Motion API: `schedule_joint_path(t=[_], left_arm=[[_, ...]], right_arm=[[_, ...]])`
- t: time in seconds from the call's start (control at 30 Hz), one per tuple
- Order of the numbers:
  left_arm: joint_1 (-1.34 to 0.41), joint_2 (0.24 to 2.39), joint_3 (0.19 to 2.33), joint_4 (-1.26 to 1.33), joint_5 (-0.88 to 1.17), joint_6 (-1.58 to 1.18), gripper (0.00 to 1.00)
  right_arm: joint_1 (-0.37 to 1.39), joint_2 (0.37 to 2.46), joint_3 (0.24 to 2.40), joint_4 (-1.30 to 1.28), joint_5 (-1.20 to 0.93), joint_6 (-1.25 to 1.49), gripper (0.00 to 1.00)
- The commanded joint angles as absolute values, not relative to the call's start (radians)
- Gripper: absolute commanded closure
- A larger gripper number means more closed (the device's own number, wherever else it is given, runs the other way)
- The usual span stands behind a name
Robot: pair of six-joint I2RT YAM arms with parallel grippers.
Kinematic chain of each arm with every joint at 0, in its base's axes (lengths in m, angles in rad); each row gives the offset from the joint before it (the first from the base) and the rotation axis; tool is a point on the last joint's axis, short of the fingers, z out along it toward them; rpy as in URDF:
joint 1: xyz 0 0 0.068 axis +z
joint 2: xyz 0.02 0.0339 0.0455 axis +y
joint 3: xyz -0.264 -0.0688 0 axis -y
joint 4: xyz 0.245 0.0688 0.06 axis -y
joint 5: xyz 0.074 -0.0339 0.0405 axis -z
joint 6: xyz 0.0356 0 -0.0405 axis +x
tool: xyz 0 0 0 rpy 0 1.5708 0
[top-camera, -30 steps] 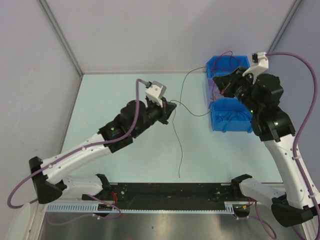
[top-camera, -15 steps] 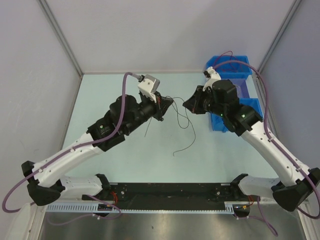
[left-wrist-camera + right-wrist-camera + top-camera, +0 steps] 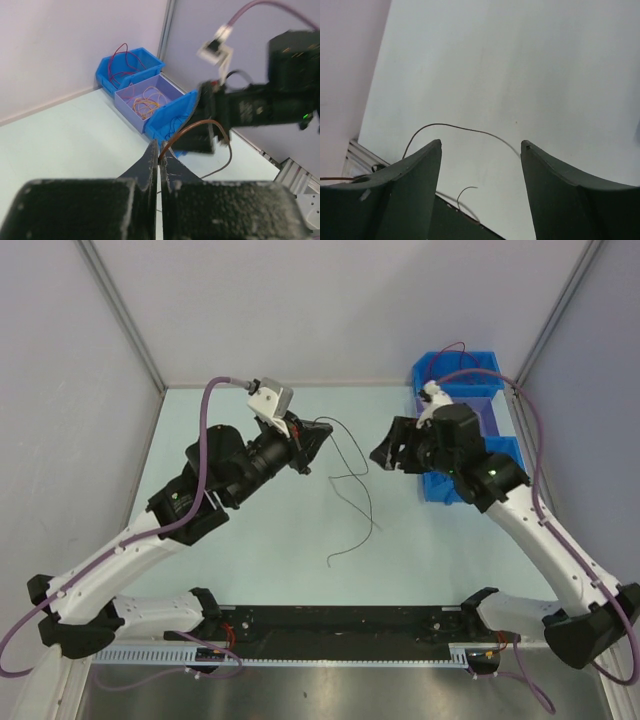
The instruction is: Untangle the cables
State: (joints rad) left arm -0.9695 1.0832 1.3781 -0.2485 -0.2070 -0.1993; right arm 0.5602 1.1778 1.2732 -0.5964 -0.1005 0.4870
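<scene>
Left gripper (image 3: 320, 429): jaws pressed together partway along the brown cable (image 3: 352, 542), held up above the tabletop (image 3: 250, 540).
Brown cable: hangs from that grip in loose curls; its free ends trail down between the two arms.
Right gripper (image 3: 383, 454): jaws wide apart, holding nothing, near the cable.
Other cables: red cables (image 3: 122, 62) and orange cables (image 3: 145, 102) lie in the bins (image 3: 107, 70) at the far right.
</scene>
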Motion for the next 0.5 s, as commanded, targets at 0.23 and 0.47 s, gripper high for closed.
schedule_joint_path(t=[0.23,0.47], left_arm=[[-0.956,1.072,1.376,-0.267,-0.216,-0.178,1.00],[-0.950,1.094,1.407,-0.268,-0.206,-0.181,1.00]], right_arm=[[0.383,0.913,1.292,-0.460,-0.408,0.374,0.31],[0.400,0.851,1.218,-0.393,-0.554,0.341,0.30]])
